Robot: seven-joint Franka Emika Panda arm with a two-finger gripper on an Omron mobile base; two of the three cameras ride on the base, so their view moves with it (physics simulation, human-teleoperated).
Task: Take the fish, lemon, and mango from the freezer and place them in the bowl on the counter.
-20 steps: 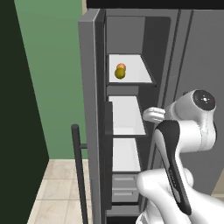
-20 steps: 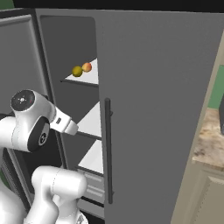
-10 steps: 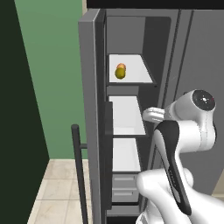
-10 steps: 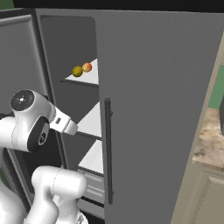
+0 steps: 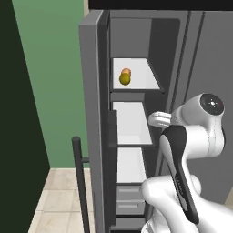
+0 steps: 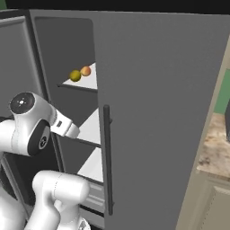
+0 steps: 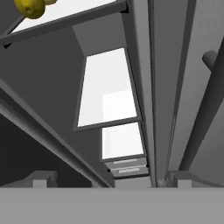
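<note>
The freezer [image 5: 93, 113] stands with its door swung open to the left. On its top white shelf [image 5: 143, 77] the yellow-olive lemon [image 5: 124, 79] lies in front of the orange mango [image 5: 126, 71], touching it. From the right they sit side by side, lemon [image 6: 75, 75] left of mango [image 6: 86, 71]. My gripper [image 7: 111, 179] is open and holds nothing. It is below the top shelf, level with the middle one, and looks steeply along the compartment, so the lemon [image 7: 29, 6] shows at the upper left corner. The fish and the bowl are out of view. A strip of counter [image 6: 218, 150] shows at the far right.
The freezer door's dark bar handle [image 5: 81, 182] juts out at the lower left over the tiled floor. The wider right-hand fridge door [image 6: 157, 112] is closed, its handle [image 6: 107, 157] close beside my arm. Two lower white shelves [image 5: 129, 123] and grey drawers [image 5: 129, 200] sit below.
</note>
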